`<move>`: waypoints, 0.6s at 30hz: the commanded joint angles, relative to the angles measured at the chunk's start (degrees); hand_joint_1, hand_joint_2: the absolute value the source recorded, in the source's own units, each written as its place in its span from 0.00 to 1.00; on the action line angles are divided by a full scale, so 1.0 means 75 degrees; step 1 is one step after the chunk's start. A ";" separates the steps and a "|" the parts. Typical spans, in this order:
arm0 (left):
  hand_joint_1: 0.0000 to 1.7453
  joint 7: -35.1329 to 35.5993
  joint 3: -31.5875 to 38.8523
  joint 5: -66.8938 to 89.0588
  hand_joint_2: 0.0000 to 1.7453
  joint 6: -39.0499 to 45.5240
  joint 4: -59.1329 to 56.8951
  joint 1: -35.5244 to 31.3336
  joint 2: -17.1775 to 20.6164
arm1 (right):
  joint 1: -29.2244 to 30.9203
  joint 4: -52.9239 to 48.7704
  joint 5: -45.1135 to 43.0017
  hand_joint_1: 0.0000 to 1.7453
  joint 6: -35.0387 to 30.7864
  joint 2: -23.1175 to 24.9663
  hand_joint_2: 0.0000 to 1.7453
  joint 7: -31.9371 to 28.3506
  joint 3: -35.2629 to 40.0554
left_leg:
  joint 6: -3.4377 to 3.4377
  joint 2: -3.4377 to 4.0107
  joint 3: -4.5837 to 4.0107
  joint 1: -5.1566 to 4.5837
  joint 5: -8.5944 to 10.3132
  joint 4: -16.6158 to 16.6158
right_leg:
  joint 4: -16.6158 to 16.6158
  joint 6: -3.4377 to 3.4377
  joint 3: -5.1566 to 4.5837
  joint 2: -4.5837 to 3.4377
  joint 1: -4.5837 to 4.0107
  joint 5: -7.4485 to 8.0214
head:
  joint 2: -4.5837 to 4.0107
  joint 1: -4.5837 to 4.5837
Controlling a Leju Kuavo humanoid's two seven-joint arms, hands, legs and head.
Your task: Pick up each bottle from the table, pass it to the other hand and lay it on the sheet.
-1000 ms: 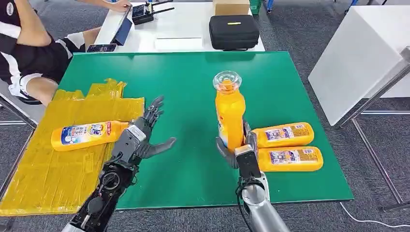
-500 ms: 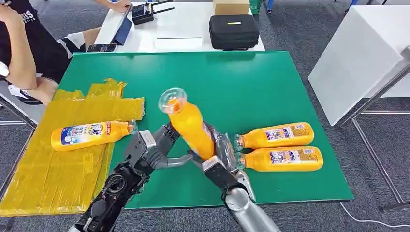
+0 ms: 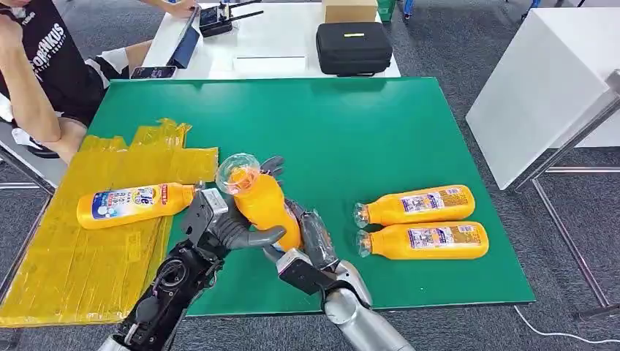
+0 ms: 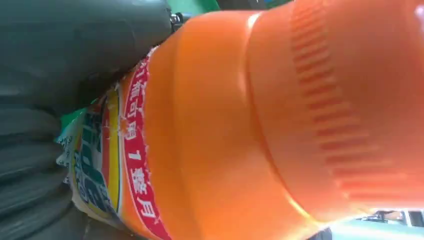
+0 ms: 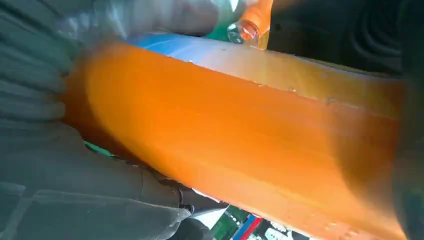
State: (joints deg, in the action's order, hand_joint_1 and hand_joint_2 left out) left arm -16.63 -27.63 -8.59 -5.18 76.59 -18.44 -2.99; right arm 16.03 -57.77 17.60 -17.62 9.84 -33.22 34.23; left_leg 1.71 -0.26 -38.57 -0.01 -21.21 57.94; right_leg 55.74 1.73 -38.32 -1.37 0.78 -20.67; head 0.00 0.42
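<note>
Bright orange bottle (image 3: 267, 207) with a clear cap, its label red, white, blue and yellow in the left wrist view. Three more orange bottles: one on the sheet (image 3: 134, 204) with a blue and white label, two (image 3: 418, 205) (image 3: 426, 241) with orange labels and pale print. The sheet (image 3: 69, 263) is yellow, the table (image 3: 380, 131) solid green. The hands (image 3: 219, 223) (image 3: 311, 252) are grey and dark.

held bottle (image 3: 267, 208): lower body hidden behind right hand (image 3: 307, 252) and left hand (image 3: 219, 227); whether left hand's fingers actually clamp it can't tell, right wrist view is motion-blurred. Yellow sheet (image 3: 73, 256) cut off at the 9 o'clock edge. Person (image 3: 44, 73) at 10 o'clock cropped by frame. Label print on bottle on sheet (image 3: 131, 203) too small to read
</note>
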 commanded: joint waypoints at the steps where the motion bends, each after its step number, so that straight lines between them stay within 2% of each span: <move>1: 0.06 -0.0045 -0.0026 -0.0077 1.00 0.0079 -0.0428 -0.0283 -0.0091 | 0.0253 0.0777 0.0080 1.00 0.0130 0.0016 1.00 -0.0042 0.0587 | -0.0012 -0.0009 0.0036 0.0005 -0.0016 0.0000 | 0.0000 -0.0010 0.0039 0.0022 -0.0008 -0.0018 | 0.0000 0.0003; 2: 0.89 -0.0071 0.0005 -0.0103 1.00 0.0127 -0.0397 -0.0247 -0.0102 | 0.0249 0.0766 0.0032 1.00 0.0116 0.0015 1.00 -0.0032 0.0574 | -0.0014 -0.0008 0.0050 0.0001 -0.0022 0.0001 | 0.0004 -0.0012 0.0050 0.0024 -0.0005 -0.0025 | 0.0000 0.0000; 3: 1.00 -0.0078 0.0008 -0.0109 1.00 0.0137 -0.0371 -0.0227 -0.0097 | 0.0246 0.0754 0.0017 1.00 0.0109 0.0010 1.00 -0.0028 0.0570 | -0.0018 -0.0008 0.0064 0.0002 -0.0032 0.0005 | 0.0008 -0.0015 0.0064 0.0028 -0.0007 -0.0034 | 0.0000 0.0003; 18: 1.00 -0.0093 0.0071 -0.0252 1.00 0.0163 -0.0292 -0.0201 -0.0091 | 0.0243 0.0527 -0.0087 1.00 -0.0060 -0.0082 1.00 0.0013 0.0424 | -0.0012 -0.0011 0.0038 0.0003 -0.0019 0.0003 | 0.0003 -0.0011 0.0041 0.0026 -0.0007 -0.0022 | 0.0000 0.0003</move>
State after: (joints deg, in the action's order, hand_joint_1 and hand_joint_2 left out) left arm -17.38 -26.73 -10.07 -4.04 76.54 -17.90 -3.02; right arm 16.70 -56.46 16.61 -18.05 10.21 -33.11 34.82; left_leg 1.71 -0.26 -38.57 -0.01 -21.21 57.94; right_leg 55.74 1.73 -38.33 -1.37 0.78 -20.67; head 0.00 0.44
